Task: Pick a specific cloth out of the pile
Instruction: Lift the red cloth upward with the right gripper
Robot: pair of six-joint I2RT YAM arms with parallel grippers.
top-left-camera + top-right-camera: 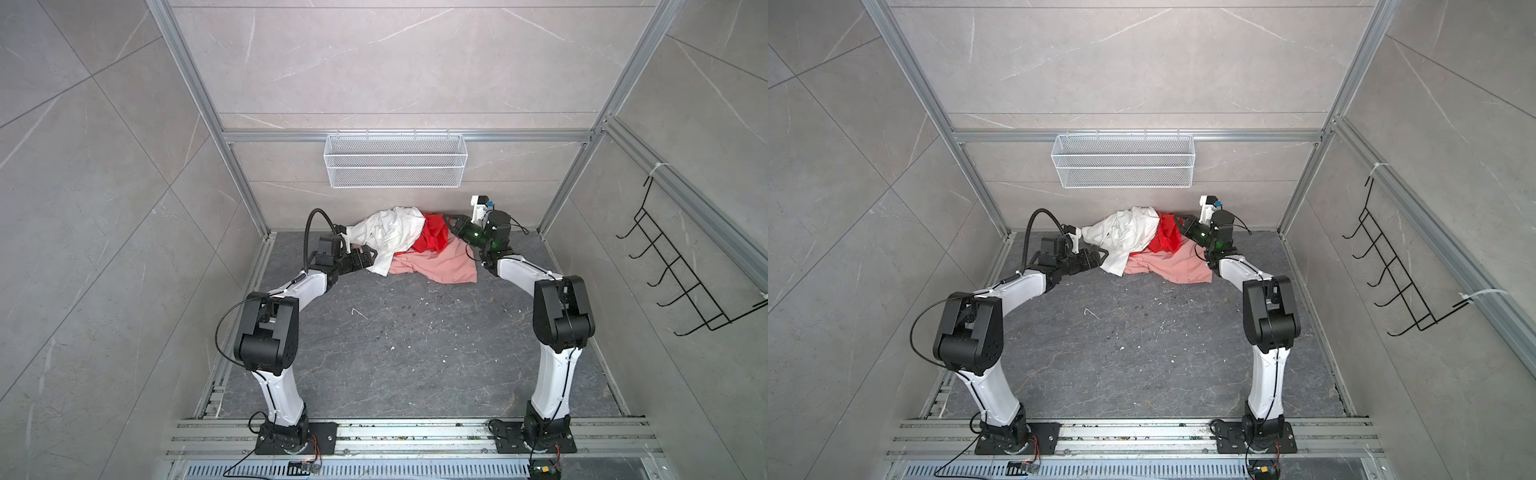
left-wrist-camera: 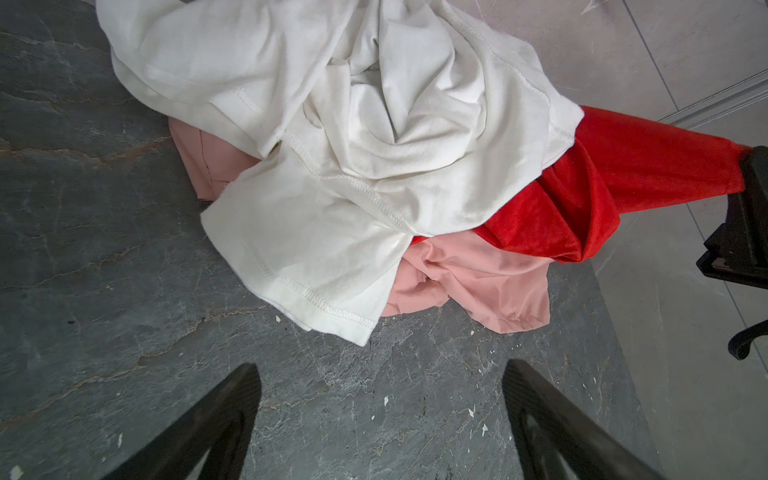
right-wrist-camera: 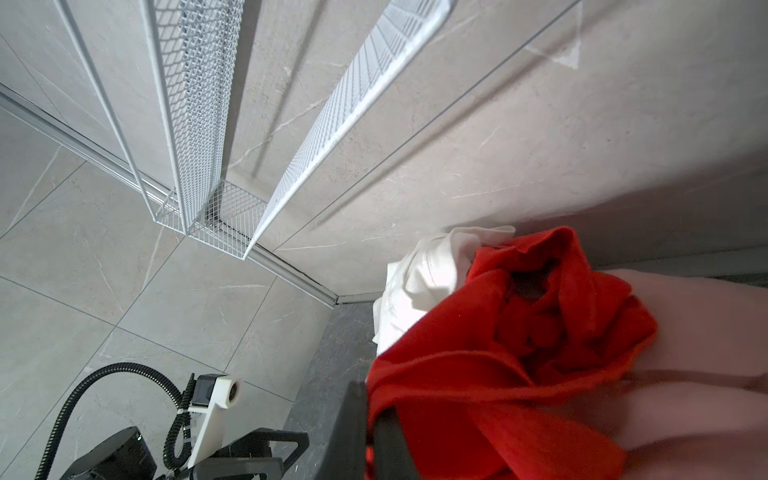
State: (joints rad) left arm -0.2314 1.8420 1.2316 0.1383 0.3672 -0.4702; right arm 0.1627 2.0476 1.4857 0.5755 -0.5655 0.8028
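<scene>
Right wrist view shows the right tool point(image 3: 372, 419) clamped shut on a bunched fold of the red cloth point(image 3: 498, 374). In a top view that cloth sits at two o'clock of the pile point(image 1: 399, 253), itself at twelve o'clock on the floor point(image 1: 415, 353). A pull could drag along the white cloth point(image 1: 388, 237) overlapping its edge and the pink cloth point(image 1: 440, 268) beneath, or the fold could slip free. The red sheet looks thin, faintly shiny and creased. The white is matte with stitched hems, the pink smooth. The left tool point(image 2: 382, 415) gapes wide, empty, at the pile's nine o'clock.
</scene>
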